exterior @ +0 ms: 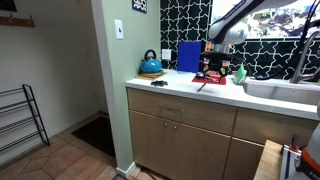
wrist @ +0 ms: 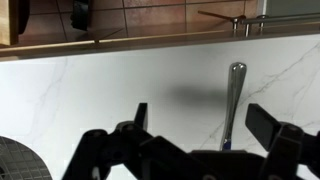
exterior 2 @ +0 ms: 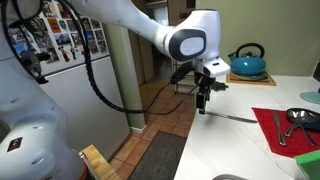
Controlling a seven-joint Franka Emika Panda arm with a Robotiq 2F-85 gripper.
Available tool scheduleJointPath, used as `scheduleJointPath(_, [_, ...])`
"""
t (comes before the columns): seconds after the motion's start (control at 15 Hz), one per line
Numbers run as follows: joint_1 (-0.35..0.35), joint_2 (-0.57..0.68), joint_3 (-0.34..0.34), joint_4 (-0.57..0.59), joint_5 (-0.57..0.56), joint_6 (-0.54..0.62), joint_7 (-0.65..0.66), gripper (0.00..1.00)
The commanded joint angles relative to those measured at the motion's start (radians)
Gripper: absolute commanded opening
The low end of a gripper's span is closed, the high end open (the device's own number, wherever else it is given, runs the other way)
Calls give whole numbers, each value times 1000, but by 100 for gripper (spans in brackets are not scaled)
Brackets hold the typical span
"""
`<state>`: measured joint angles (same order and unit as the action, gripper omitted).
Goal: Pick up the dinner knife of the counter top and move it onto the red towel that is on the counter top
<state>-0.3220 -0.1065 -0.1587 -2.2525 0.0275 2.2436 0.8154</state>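
Observation:
The dinner knife (wrist: 233, 100) lies flat on the white counter top (wrist: 100, 90), a thin sliver in both exterior views (exterior 2: 235, 117) (exterior: 201, 87). My gripper (wrist: 205, 125) is open and hangs just above the knife's near end, which lies between the two fingers, closer to the right one. It also shows in both exterior views (exterior 2: 202, 104) (exterior: 214, 62). The red towel (exterior 2: 277, 132) lies flat beyond the knife's far end, with dark utensils on it. It also shows in an exterior view (exterior: 211, 77).
A teal kettle (exterior 2: 248, 62) (exterior: 150, 64) and an upright blue panel (exterior: 189, 56) stand at the back wall. A small black lumpy object (exterior: 160, 82) lies near the counter's end. A sink (exterior: 280, 90) lies past the towel. The counter edge (exterior 2: 200, 150) is close.

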Motion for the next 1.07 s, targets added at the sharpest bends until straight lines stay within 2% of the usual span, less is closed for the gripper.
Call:
scheduleJointPath(0.0, [21,104,-25,66,-9,36,36,100])
scheduleJointPath(0.53, [55,244,-56,188,7,13,47,100])
scheduleJointPath(1.0, [67,290,-51,203,125,89,-22,100])
